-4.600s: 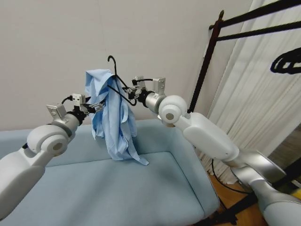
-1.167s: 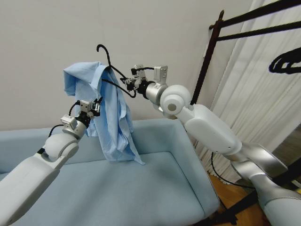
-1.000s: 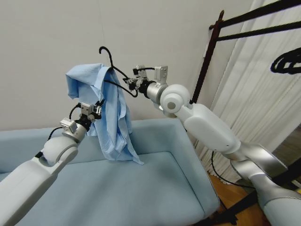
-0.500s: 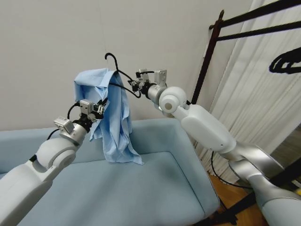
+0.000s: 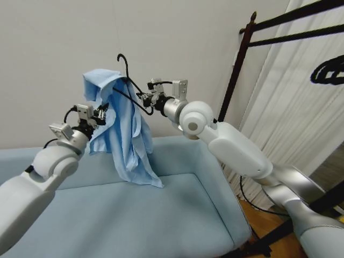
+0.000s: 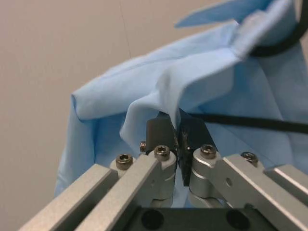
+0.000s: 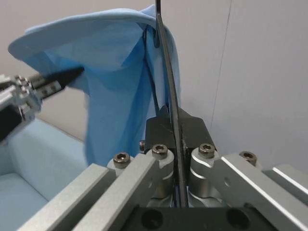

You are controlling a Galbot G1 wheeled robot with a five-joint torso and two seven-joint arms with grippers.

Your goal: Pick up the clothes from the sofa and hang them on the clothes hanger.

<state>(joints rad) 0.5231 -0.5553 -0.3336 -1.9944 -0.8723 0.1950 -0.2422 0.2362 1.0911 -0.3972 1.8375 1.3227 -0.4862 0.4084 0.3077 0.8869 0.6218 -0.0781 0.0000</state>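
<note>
Two grippers share this job, up in the air over the sofa [image 5: 134,215]. On the left, the left gripper [image 5: 100,113] pinches a fold of the blue shirt [image 5: 126,145] and should pull it softly over the hanger [image 5: 129,95], not tug. On the right, the right gripper [image 5: 144,100] squeezes the hanger's wire and should hold it level. Soft and crumpled, the blue shirt bunches up at the left and droops down rightward

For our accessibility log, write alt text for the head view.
Two white robot arms hold a light blue cloth garment in the air above a pale blue sofa: the left hand pinches a fold of it, while the right hand grips the black wire hanger the garment drapes over. A dark clothes rack stands to the right.
</note>
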